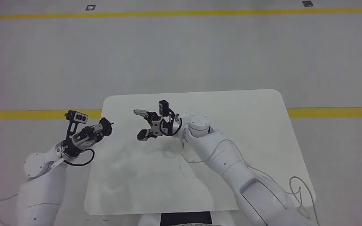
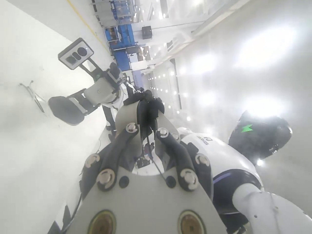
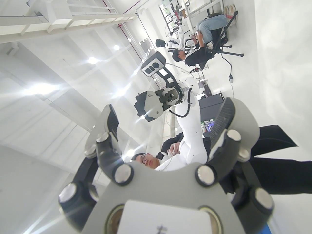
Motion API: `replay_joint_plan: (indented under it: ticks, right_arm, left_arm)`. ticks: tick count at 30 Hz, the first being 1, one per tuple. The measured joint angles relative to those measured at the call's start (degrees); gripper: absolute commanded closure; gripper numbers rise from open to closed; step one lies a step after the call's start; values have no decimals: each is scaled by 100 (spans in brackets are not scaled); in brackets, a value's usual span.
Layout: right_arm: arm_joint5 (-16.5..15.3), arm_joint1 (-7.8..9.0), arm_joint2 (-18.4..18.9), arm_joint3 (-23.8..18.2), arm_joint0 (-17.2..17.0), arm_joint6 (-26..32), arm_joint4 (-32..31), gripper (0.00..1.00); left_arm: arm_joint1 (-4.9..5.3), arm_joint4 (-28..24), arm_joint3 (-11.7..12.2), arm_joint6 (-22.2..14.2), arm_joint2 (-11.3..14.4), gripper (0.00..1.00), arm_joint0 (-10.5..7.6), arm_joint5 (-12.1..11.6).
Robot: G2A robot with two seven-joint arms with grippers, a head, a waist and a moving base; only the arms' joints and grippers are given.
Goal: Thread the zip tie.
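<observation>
My left gripper (image 1: 106,125) hovers at the table's left edge, shut on a thin black zip tie (image 2: 159,169). The tie runs back from the closed fingertips (image 2: 146,98) toward the wrist. My right gripper (image 1: 140,123) is over the left-middle of the white table (image 1: 254,113), facing the left one with a gap between them. Its fingers (image 3: 111,120) stand wide open with nothing between them. From the right wrist view the left gripper (image 3: 148,108) is seen farther off; from the left wrist view the right gripper (image 2: 70,110) is seen beyond the fingertips.
A thin pale wiry piece (image 2: 31,91) lies on the tabletop near the right gripper. The rounded table edge (image 1: 104,104) is close to the left gripper. A yellow floor line (image 1: 317,112) runs behind the table.
</observation>
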Motion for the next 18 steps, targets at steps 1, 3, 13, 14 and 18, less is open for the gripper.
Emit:
replay_joint_plan:
  ticks: [1,3,13,14,18]
  right_arm:
    - [0,0,0,0,0,0,0,0]
    - [0,0,0,0,0,0,0,0]
    - [0,0,0,0,0,0,0,0]
    - [0,0,0,0,0,0,0,0]
    - [50,61,-98,-230,69,-363,-442,0]
  left_arm:
    - [-15,53,-49,2,-46,100,12,0]
    - [-57,156,-151,3,-141,100,36,0]
    - [-243,436,-223,3,-373,100,53,0]
    - [-243,436,-223,3,-372,100,53,0]
    - [-241,434,-224,3,-371,100,53,0]
